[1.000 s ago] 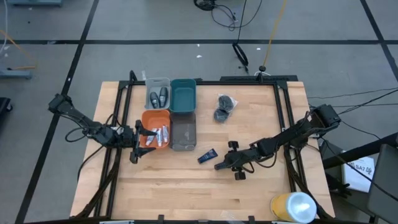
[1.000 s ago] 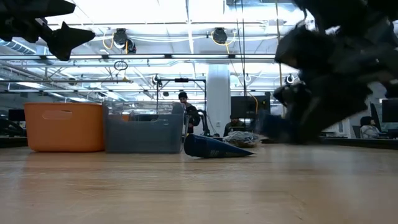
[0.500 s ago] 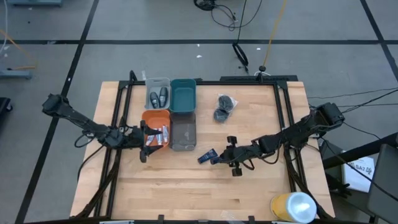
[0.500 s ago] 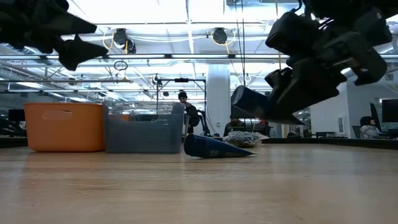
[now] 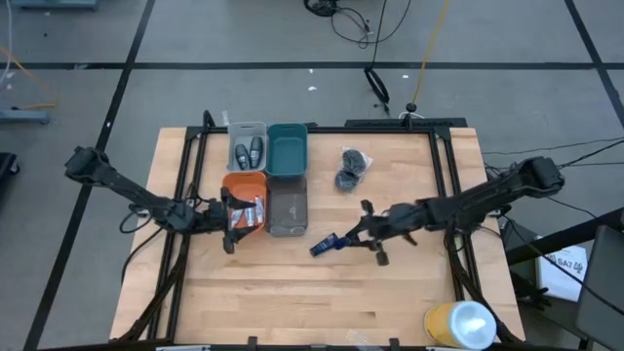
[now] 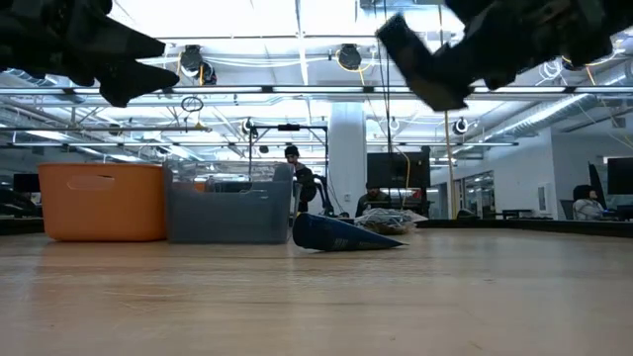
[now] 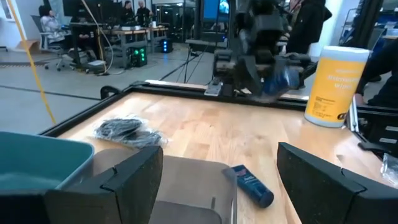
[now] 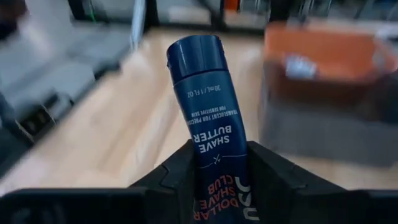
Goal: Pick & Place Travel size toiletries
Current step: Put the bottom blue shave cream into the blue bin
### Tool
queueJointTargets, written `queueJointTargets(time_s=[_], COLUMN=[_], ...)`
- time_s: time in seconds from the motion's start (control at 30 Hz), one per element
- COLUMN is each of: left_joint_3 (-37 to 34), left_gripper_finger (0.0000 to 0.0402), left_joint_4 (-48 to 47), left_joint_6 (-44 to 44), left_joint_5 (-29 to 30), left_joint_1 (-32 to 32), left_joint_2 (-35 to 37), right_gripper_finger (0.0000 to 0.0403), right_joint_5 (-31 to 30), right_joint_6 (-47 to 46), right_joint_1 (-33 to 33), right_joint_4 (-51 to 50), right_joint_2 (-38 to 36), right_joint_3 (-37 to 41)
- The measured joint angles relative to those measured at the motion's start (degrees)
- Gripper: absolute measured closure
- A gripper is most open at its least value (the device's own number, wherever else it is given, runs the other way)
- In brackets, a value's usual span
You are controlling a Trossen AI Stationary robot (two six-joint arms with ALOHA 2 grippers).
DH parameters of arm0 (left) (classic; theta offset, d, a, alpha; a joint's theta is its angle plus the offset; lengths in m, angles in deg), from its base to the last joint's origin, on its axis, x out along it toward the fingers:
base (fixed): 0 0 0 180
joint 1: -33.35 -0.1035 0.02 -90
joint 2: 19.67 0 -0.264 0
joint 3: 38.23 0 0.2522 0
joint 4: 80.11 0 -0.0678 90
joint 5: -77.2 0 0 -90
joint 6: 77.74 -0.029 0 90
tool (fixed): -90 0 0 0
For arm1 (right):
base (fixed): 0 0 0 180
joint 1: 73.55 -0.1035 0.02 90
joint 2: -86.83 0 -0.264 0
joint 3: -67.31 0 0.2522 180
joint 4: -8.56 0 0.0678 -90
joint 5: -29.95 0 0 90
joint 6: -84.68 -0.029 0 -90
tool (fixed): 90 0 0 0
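My right gripper [image 5: 357, 230] hangs above the table's middle, shut on a dark blue packet [image 8: 202, 93]. A second dark blue packet [image 5: 325, 245] lies flat on the wood just left of it and also shows in the left wrist view [image 7: 252, 185]. My left gripper [image 5: 230, 216] is open over the orange bin [image 5: 237, 185], which holds white tubes [image 5: 253, 210]. Two dark grey oval bottles [image 5: 249, 151] lie in the grey bin. Two dark grey puffs [image 5: 351, 168] rest on the table toward the far side. My right gripper pinches the dark blue packet by its printed lower part [image 8: 219, 146] between its two fingers [image 8: 177, 171]. The fingers come from the table's right, lying along the packet. Its round end [image 8: 194, 50] sticks out beyond the fingertips. The packet is lifted clear of the table.
A teal bin [image 5: 288, 151] and a clear bin [image 5: 289, 207] stand beside the grey and orange ones. A big yellow cylinder with a white end [image 5: 460, 324] stands at the near right corner. Black frame rails run along the table's sides. Bare wood spreads across the near half.
My right gripper, shut on its packet throughout, has first moved toward the table's left and the lying packet, then risen and drawn toward the far edge. My left gripper has shifted a little toward the right, over the orange bin. The packet on the table has stayed put.
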Motion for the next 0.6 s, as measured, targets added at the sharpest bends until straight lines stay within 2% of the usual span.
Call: queueJointTargets(time_s=[0.1,0.17,0.3,0.4,0.6], left_joint_3=[0.0,0.0,0.1,1.9,9.0], left_gripper_finger=[0.0091,0.0091,0.0091,0.0091,0.0091], left_joint_4=[2.1,4.5,10.3,11.0,10.8], left_joint_6=[-0.8,-1.7,-2.5,-2.5,-6.1], left_joint_5=[0.0,0.3,1.0,0.8,-5.5], left_joint_1=[0.0,-0.1,-1.9,-4.1,-7.0], left_joint_2=[-1.8,-3.0,-6.1,-9.5,-20.3], right_gripper_finger=[0.0294,0.0301,0.0308,0.0308,0.0308], right_joint_5=[0.5,0.4,0.4,0.5,0.4], right_joint_6=[-1.4,-2.4,-3.4,-3.4,-2.1], right_joint_1=[1.6,2.6,3.2,3.2,3.2], right_joint_4=[11.5,15.8,17.3,17.7,19.8], right_joint_2=[-3.3,-4.8,-6.8,-7.5,-7.6], right_joint_3=[6.0,8.8,11.5,11.7,11.8])
